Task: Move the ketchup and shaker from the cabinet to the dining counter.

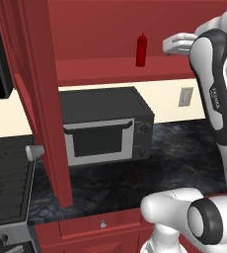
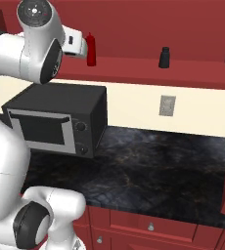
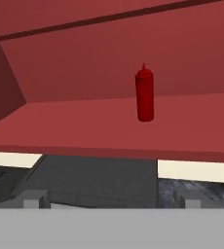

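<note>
Reaching for the ketchup [image 1: 141,50] looks like the step in hand. Left base view: bottle upright on the cabinet [image 1: 120,69] shelf, above the microwave [image 1: 105,126]; the hand is level with the bottle, to its right, apart from it.

Right base view: ketchup on the shelf above the microwave's right end, the hand's white body just left of it, not touching. Shaker [image 2: 164,57] on the same shelf, well right of the ketchup, upright, untouched.

Hand view: ketchup dead ahead, slightly right of centre, set back from the shelf edge. Gripper [image 3: 109,198] jaws wide apart, nothing between them, tips low in the picture below the shelf front.

To do it well, I'd say: lower the hand to mid-bottle, go straight in, centre the bottle between the fingers, close on the body, not the nozzle, and keep it upright.
</note>
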{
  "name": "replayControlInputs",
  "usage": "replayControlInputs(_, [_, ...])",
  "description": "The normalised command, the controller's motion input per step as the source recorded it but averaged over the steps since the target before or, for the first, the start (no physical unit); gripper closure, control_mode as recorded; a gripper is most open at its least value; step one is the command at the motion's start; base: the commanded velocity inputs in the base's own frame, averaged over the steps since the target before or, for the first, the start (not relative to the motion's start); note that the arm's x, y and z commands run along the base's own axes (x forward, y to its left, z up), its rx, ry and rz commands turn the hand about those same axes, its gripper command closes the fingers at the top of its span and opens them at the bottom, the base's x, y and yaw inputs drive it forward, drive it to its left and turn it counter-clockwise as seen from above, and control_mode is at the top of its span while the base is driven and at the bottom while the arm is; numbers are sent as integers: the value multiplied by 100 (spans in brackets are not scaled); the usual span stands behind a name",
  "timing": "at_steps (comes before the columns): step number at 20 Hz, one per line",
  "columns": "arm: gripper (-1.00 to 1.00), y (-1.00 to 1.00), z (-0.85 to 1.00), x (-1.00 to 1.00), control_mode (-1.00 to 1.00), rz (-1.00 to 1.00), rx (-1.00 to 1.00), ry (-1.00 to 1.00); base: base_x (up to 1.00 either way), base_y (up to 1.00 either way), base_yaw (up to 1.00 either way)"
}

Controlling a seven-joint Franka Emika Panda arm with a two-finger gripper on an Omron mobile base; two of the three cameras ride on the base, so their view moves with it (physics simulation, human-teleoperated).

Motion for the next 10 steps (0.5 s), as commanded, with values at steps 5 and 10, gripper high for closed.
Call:
replayControlInputs(5, [-100, 0, -2, 57, -100, 1, 0, -8, 0, 0, 0])
replayControlInputs(10, [-100, 0, -9, 62, -100, 1, -1, -11, 0, 0, 0])
